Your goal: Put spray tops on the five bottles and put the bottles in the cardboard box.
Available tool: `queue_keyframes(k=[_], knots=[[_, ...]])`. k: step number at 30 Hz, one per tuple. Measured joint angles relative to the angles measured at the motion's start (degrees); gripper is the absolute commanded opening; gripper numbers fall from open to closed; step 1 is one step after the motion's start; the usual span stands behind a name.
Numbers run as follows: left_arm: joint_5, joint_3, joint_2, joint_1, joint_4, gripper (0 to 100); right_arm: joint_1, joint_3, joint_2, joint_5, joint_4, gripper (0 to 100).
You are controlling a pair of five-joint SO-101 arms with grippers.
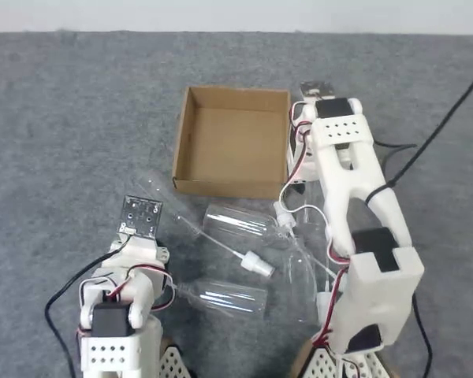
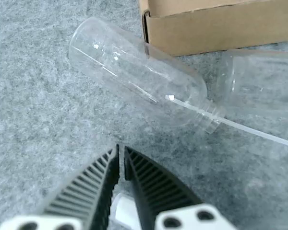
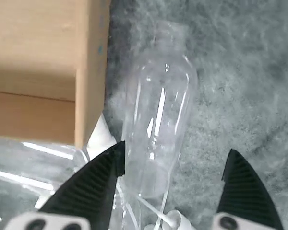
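Cardboard box (image 1: 232, 142) near tabletop (image 1: 63, 118) far edge, middle; right claw (image 3: 175, 153) spread wide over clear bottle (image 3: 158, 110) beside box; left claw (image 2: 121, 152) clenched shut toward front edge.

Shiny plastic, dull card, fuzzy cloth.
The clear plastic bottle (image 2: 139, 84) is smooth and glossy; the brown cardboard box (image 2: 221, 28) looks matt and papery; the grey felt-like surface (image 2: 33, 120) is rough; the left tool (image 2: 121, 151) is black ribbed matt plastic.
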Motion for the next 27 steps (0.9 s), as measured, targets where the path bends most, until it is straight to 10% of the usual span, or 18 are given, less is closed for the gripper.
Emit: queue_keyframes(k=[27], knots=[[0.0, 0.0, 0.0, 0.0, 0.0, 1, 0.1, 0.0, 6.9, -3.2, -8.5, 28.0]])
